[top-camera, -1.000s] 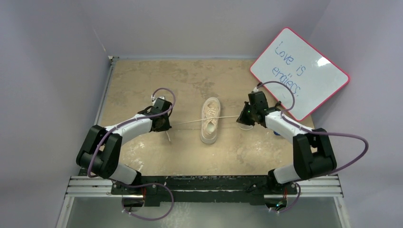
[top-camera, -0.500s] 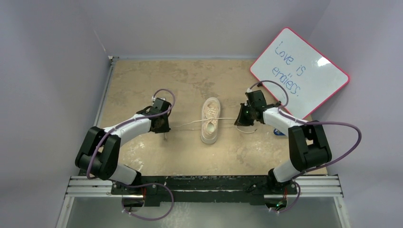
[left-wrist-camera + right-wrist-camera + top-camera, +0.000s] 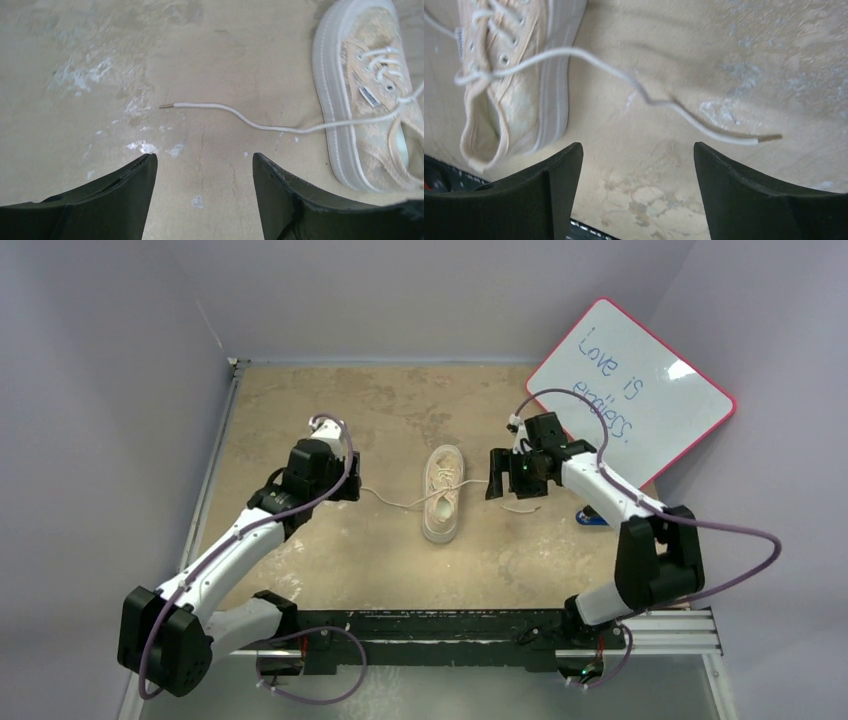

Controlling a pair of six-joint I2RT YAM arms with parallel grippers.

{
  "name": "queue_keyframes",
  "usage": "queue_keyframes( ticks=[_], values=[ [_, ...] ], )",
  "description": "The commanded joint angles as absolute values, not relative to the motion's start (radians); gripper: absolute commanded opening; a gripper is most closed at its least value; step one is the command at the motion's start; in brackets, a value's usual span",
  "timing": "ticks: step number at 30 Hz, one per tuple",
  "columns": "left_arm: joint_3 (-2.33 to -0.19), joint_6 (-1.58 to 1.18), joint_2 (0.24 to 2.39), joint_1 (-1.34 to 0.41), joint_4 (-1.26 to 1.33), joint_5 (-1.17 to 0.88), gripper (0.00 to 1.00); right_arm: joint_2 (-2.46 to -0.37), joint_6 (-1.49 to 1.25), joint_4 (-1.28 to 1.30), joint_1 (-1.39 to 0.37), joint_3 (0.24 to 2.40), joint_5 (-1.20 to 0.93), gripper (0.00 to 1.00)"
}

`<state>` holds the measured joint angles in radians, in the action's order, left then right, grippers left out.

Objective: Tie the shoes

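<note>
A cream low-top sneaker lies mid-table, toe pointing away from the arms, with a small knot at its eyelets. One lace end trails slack to the left across the table, its tip free. The other lace end snakes out to the right. My left gripper hovers left of the shoe, open, with bare table between its fingers. To the right of the shoe my right gripper is wide open and holds nothing.
A pink-framed whiteboard leans at the back right, just behind the right arm. A small blue object lies by the table's right edge. Grey walls close in the table on three sides. A metal rail runs along the near edge.
Both grippers have gone from shut on the taut lace ends to open. The laces have dropped slack onto the table. Both wrists have risen and drawn slightly toward the back.
</note>
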<state>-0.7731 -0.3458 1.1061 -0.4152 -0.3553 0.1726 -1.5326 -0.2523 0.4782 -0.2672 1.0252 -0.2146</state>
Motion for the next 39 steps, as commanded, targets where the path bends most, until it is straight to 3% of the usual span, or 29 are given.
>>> queue_keyframes(
  ticks=[1, 4, 7, 10, 15, 19, 30, 36, 39],
  values=[
    [-0.711, -0.055, 1.063, -0.435, -0.189, -0.035, 0.68, -1.354, -0.16, 0.555, -0.264, 0.981, -0.329, 0.96],
    [-0.621, 0.184, 1.032, -0.446, -0.107, -0.217, 0.65, -1.259, -0.158, 0.514, -0.264, 0.947, -0.304, 0.99],
    [-0.496, 0.305, 1.002, -0.446, 0.119, -0.259, 0.64, -1.165, -0.168, 0.499, -0.263, 0.925, -0.294, 0.99],
    [-0.524, 0.31, 1.123, -0.446, 0.221, -0.328, 0.63, -1.136, -0.167, 0.541, -0.259, 0.973, -0.294, 0.99],
    [-0.661, 0.341, 1.383, -0.469, 0.161, -0.397, 0.57, -1.129, -0.086, 0.623, -0.26, 1.071, -0.29, 0.99],
    [-0.641, 0.265, 1.456, -0.483, 0.338, -0.42, 0.57, -1.093, -0.069, 0.629, -0.267, 1.094, -0.301, 0.98],
    [-0.702, 0.238, 1.678, -0.518, 0.403, -0.482, 0.53, -1.088, -0.016, 0.602, -0.269, 1.043, -0.3, 0.96],
    [-0.692, 0.223, 1.713, -0.522, 0.445, -0.422, 0.44, -1.093, -0.057, 0.574, -0.268, 1.003, -0.265, 0.95],
    [-0.682, 0.192, 1.699, -0.522, 0.464, -0.424, 0.35, -1.115, -0.073, 0.597, -0.267, 0.998, -0.256, 0.94]
  ],
)
